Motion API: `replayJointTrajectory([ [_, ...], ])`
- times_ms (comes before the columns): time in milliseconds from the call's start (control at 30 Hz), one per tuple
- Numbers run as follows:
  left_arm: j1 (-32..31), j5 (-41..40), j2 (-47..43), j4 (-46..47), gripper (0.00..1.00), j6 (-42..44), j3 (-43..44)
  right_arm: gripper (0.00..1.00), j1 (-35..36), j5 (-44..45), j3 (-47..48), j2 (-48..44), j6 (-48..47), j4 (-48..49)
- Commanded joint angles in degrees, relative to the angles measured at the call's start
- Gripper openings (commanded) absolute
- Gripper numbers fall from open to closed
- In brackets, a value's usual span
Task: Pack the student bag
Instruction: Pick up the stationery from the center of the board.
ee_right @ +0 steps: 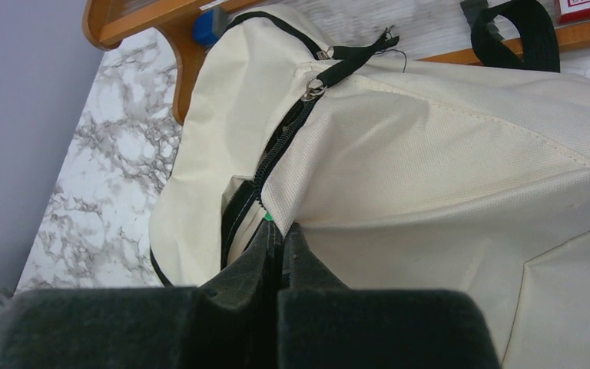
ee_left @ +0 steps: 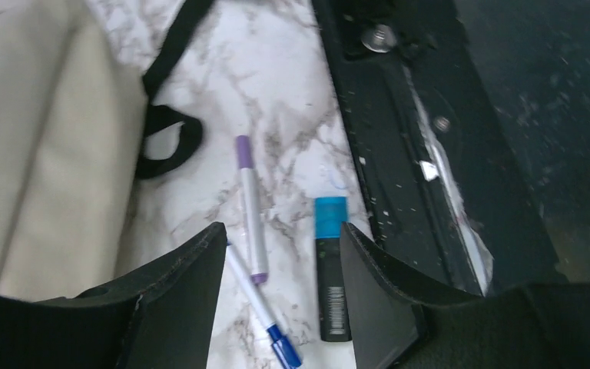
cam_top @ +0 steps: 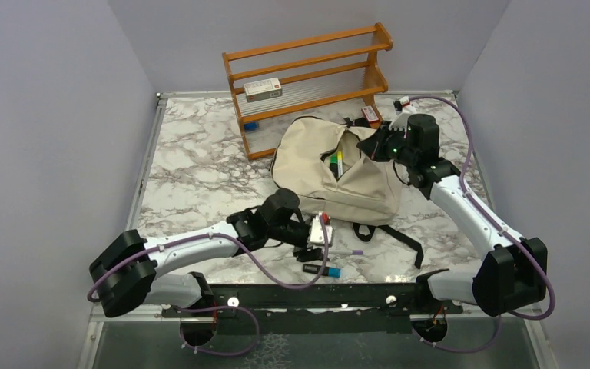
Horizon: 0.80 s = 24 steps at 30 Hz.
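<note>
Left jaws: partly open with nothing between them, hovering low over the counter (cam_top: 200,169) near its front edge.
Below them: a purple highlighter (ee_left: 250,215), a blue pen (ee_left: 257,307) and a black marker (ee_left: 332,269) with a teal cap, lying close together on the marble.
Long axis: in the left wrist view all three run roughly parallel to the inner faces of the left jaws, so a closing would cross their barrels. The highlighter and marker fall within the gap. The blue pen slips partly under one side.
Nearer arm: the left by far, since the right is well apart from the pens.
Student bag (cam_top: 353,184): mid-counter, just beyond and to the right of the left jaws, its mouth unzipped and facing up, with green and yellow pens (cam_top: 336,163) showing inside.
Right jaws: closed tight at the zipper edge on the bag's far right side. The fabric is drawn up to the tips, so they probably pinch it to hold the mouth open.
</note>
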Motion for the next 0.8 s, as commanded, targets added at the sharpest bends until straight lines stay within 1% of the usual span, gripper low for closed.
replayJointTrajectory([
  [0, -4.2, 7.9, 1.4, -9.0, 0.58, 19.5, 0.2, 0.01, 0.2, 1.7, -0.4, -2.4, -1.3, 0.5],
  [100, -5.9, 6.5, 4.1, -13.6, 0.58, 21.6, 1.5, 0.01, 0.2, 1.4, -0.6, -2.4, -1.2, 0.6],
  [233, -8.5, -1.0, 8.3, -16.7, 0.58, 22.3, 3.3, 0.01, 0.2, 1.2, -0.5, -2.3, -1.1, 0.5],
  [500, -8.9, -3.8, 14.9, -17.3, 0.58, 18.7, 6.0, 0.01, 0.2, 1.0, -0.8, -2.4, -1.2, 0.7],
  [767, -8.9, -9.1, 17.7, -17.3, 0.58, 17.8, 7.3, 0.01, 0.2, 1.0, -0.8, -2.4, -1.3, 0.2],
])
